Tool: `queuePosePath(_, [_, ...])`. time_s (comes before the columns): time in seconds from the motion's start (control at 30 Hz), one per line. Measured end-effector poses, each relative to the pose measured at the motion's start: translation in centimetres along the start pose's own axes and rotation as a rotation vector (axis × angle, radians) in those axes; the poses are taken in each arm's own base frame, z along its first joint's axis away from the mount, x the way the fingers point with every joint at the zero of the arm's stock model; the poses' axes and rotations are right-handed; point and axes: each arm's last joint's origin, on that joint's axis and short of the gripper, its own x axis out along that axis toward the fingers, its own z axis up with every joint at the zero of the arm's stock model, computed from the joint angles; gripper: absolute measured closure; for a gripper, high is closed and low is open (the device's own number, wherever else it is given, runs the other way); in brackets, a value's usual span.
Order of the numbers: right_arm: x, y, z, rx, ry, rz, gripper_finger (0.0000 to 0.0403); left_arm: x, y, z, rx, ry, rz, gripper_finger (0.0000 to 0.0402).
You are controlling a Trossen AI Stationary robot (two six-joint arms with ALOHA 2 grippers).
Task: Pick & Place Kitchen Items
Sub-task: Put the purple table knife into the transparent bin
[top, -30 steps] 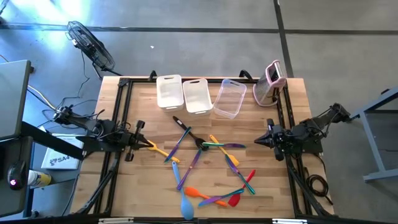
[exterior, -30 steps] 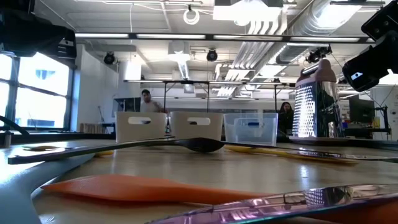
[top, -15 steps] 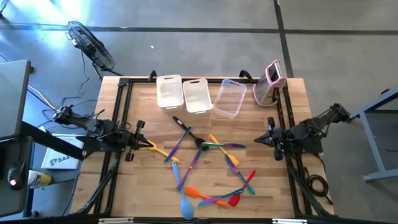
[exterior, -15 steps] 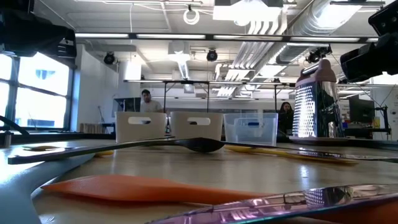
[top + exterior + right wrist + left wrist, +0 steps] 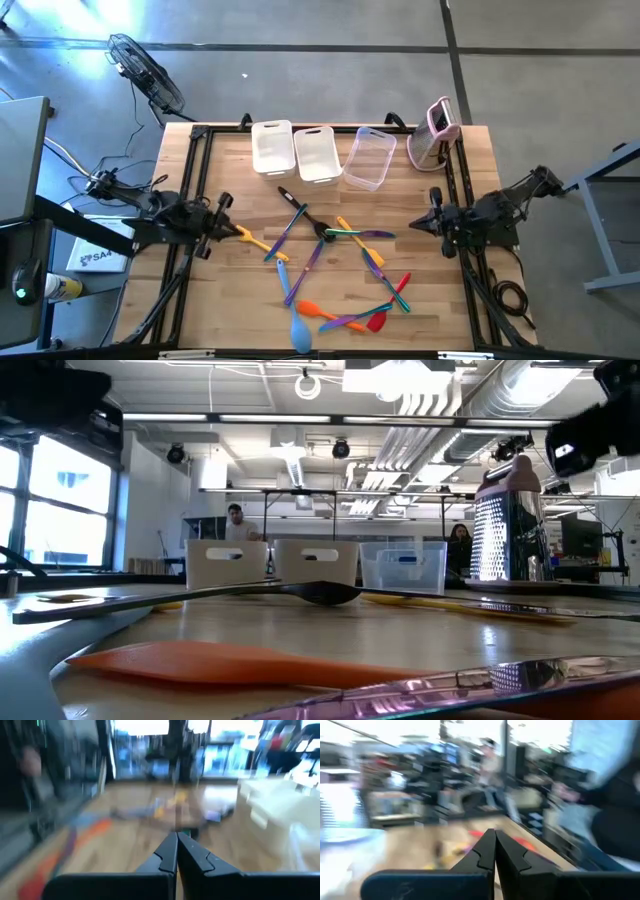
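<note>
Utensils lie scattered mid-table; three tubs line the far edge. Both grippers, left and right, pinched closed and empty, wait at opposite side edges.

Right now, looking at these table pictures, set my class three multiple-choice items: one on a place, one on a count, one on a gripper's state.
1. Where does the pink-and-white grater stand?
A. far right corner
B. among the utensils
C. inside a tub

2. How many rectangular tubs are lined up along the far edge?
A. one
B. three
C. five

3. What is the left gripper doing?
A. holding a spoon
B. wide open
C. shut, empty

Answers:
1 A: the high view shows it at the table's far right corner.
2 B: two white tubs and one clear tub sit side by side.
3 C: its wrist view shows the fingers together with nothing between.
</note>
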Motion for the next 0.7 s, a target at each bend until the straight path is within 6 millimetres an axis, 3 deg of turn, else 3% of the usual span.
queuePosePath(0.17, [-0.2, 0.0, 2.1, 0.083, -0.209, -0.008, 0.0399, 0.0, 0.3, 0.4, -0.008, -0.036, 0.115, 0.0402])
queuePosePath(0.37, [-0.4, -0.3, 2.8, 0.074, -0.283, -0.106, 0.0399, -0.1, 0.8, 0.4, 0.003, -0.031, 0.261, 0.0396])
queuePosePath(0.7, [0.1, -0.2, 2.5, -0.034, -0.228, -0.145, 0.0399, 0.1, 0.9, 0.5, -0.368, -0.1, 0.295, 0.0267])
